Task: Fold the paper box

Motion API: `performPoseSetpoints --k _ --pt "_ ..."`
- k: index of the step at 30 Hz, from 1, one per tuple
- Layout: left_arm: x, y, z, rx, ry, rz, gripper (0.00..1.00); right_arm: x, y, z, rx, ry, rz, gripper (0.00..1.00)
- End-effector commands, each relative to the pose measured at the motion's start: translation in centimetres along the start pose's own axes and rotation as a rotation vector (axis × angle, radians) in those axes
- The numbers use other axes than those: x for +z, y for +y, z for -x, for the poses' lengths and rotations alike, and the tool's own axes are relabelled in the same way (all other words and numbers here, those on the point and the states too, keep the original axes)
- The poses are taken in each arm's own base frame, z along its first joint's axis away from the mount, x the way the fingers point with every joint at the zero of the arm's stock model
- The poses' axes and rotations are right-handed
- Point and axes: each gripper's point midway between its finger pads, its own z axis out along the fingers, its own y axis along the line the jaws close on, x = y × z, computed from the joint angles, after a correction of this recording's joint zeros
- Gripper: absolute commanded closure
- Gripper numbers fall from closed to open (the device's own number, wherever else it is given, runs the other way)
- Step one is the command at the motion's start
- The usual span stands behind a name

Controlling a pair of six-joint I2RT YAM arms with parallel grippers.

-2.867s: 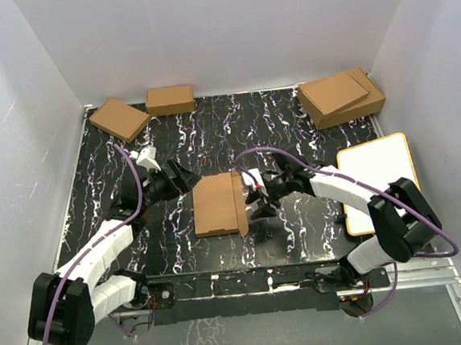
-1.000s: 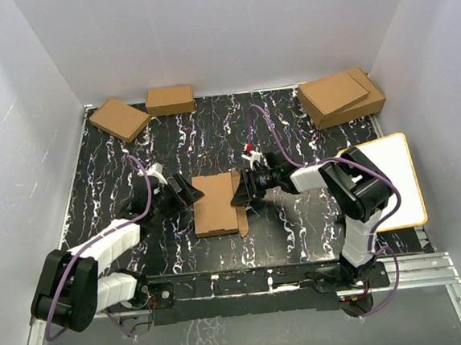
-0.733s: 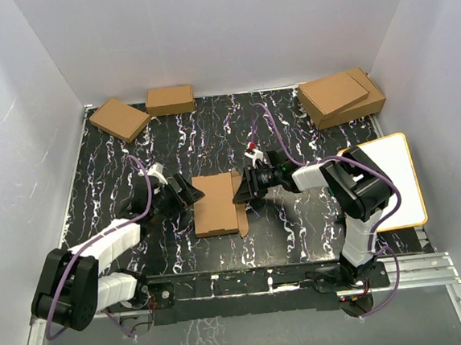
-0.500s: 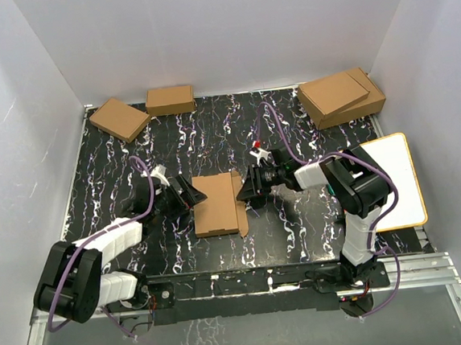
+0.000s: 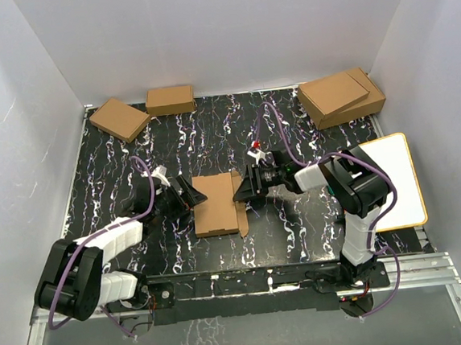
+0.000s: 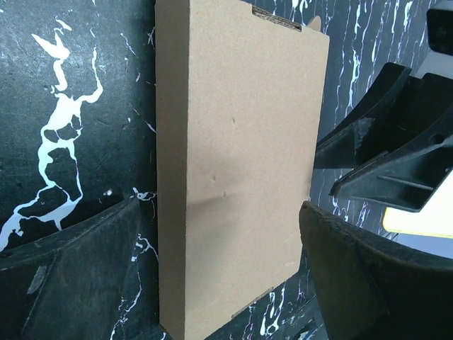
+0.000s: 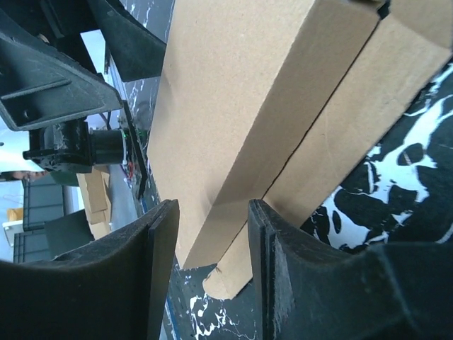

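Paper box (image 5: 215,204): laid flat on surface (image 5: 100,164), flanked by left fingers (image 6: 71,276), spread wide. Right fingers (image 7: 311,283): set narrow at box's side wall; grip cannot be told.

Paper box (image 6: 241,177): upper-left corner beyond frame edge
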Motion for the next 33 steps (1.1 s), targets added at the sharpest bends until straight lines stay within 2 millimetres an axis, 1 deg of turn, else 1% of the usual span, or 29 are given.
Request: performPoseSetpoints --k 1,4,8,13,20,24,28,33 --pt "0.1 -0.6 0.2 0.018 0.008 -0.023 0.09 0.9 0.7 1.6 -0.069 -0.034 -0.012 0.53" --pt "-0.1 -0.6 0.2 0.019 0.006 -0.022 0.09 1.0 -0.4 1.6 -0.059 -0.038 -0.061 0.55" --pt "0.0 -0.7 0.1 0.019 0.005 -0.03 0.09 1.2 -0.8 1.4 -0.039 -0.027 -0.064 0.59" --pt "0.0 -0.7 -0.1 0.018 0.018 -0.033 0.08 1.3 -1.8 0.9 -0.004 -0.01 -0.084 0.63" --pt "-0.3 -0.8 -0.1 0.011 0.006 -0.036 0.04 0.2 -3.6 1.1 0.05 -0.029 -0.115 0.67" --pt "-0.2 -1.4 -0.1 -0.01 0.009 -0.068 0.03 -0.1 -3.7 1.3 0.054 -0.036 -0.115 0.68" --pt "0.0 -2.0 -0.2 -0.032 0.019 -0.103 0.03 -0.1 -3.9 1.1 0.063 -0.029 -0.112 0.69" --pt "0.1 -2.1 -0.5 -0.059 0.025 -0.122 0.03 -0.4 -4.4 0.9 0.089 -0.025 -0.109 0.7"
